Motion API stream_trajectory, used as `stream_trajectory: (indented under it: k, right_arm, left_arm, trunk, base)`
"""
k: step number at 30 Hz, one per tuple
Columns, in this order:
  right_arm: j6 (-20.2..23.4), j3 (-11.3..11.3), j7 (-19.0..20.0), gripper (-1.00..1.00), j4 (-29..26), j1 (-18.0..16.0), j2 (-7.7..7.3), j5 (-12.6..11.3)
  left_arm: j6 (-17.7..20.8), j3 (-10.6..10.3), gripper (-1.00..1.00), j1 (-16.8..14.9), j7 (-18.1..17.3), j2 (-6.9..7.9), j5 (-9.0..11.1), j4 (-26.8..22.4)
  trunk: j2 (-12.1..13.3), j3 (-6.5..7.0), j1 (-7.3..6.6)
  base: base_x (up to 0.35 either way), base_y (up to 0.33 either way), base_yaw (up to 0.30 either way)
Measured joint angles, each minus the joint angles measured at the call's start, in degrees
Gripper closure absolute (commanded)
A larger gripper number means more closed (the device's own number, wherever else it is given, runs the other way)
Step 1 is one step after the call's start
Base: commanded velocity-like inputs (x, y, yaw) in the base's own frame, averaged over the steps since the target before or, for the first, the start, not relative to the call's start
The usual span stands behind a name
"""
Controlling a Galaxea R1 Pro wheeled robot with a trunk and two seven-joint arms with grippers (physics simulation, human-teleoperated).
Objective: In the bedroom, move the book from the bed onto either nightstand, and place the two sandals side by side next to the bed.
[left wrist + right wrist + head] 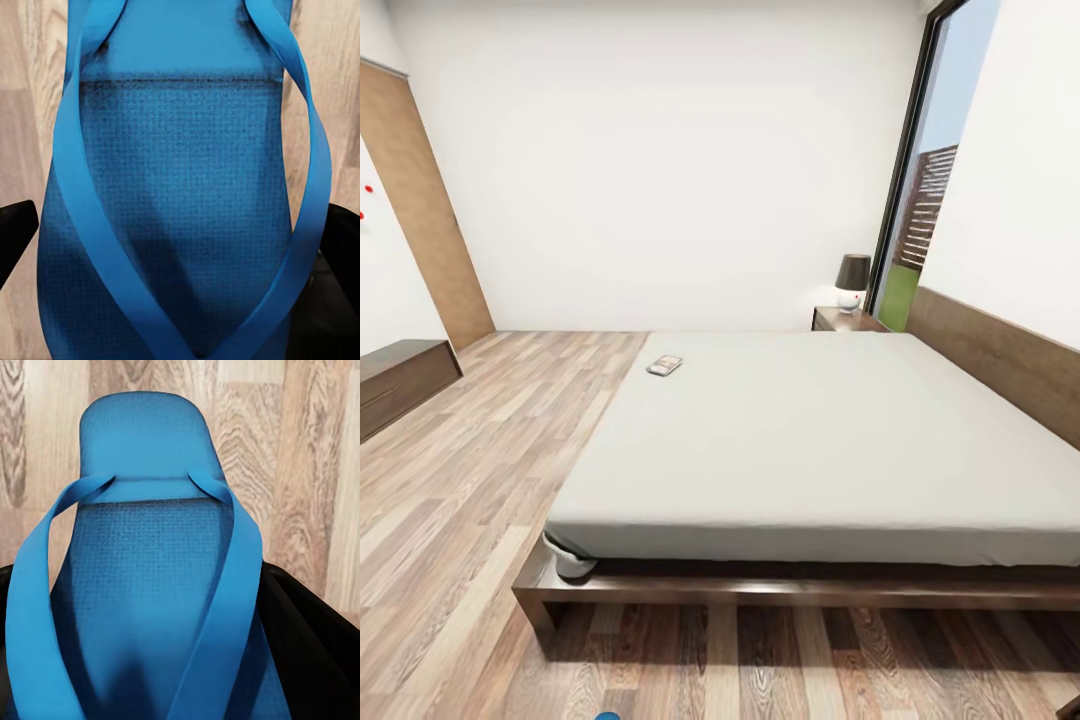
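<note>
With each gripper seemingly clamped on a blue sandal, left (180, 210) and right (150, 585), over floor beside the bed (810, 440), the sandal step is in hand; next, lay both side by side, the book (664, 365) waiting on the bed's far left corner.

No lettering, label, number or sign is legible in any view. The book (664, 365), lying on the bed (810, 450) near its far left corner, is too small for print on its cover to be read; pale marks there may be lettering.
</note>
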Motion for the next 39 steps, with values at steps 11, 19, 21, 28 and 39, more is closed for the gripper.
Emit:
stream_trajectory:
  k: [11,19,21,28,39]
  right_arm:
    - [-2.07,0.0,0.01,1.0,-0.25,0.01,-0.2,0.03]
    - [-2.22,0.71,0.0,1.0,-4.29,0.0,-0.47,0.1]
    - [-2.23,0.8,0.0,1.0,-5.49,0.0,-0.49,0.11]
    - [-2.28,0.87,0.0,1.0,-8.77,0.01,-1.04,0.12]
    - [-2.3,0.84,0.03,1.0,-12.47,-0.01,-1.78,0.13]
  left_arm:
    - [-0.14,-0.03,1.0,-0.03,0.0,0.06,-0.01,-0.45]
    - [-0.33,-0.1,1.0,-0.04,0.05,0.07,-0.01,-2.22]
    - [-1.14,-0.12,1.0,-0.04,0.04,0.07,-0.02,-2.64]
    - [-2.83,-0.15,1.0,-0.03,0.04,0.07,-0.03,-3.05]
    - [-3.98,-0.14,1.0,-0.03,0.19,0.07,-0.04,-3.12]
  trunk:
    - [-4.41,-1.97,2.42]
    - [-7.62,-3.41,4.17]
    - [-8.43,-3.77,4.61]
    - [-9.24,-4.13,5.06]
    - [-9.24,-4.13,5.06]
  base:
    - [0.0,0.0,0.0]
    - [0.0,0.0,0.0]
    - [0.0,0.0,0.0]
    - [0.0,0.0,0.0]
    - [0.0,0.0,0.0]
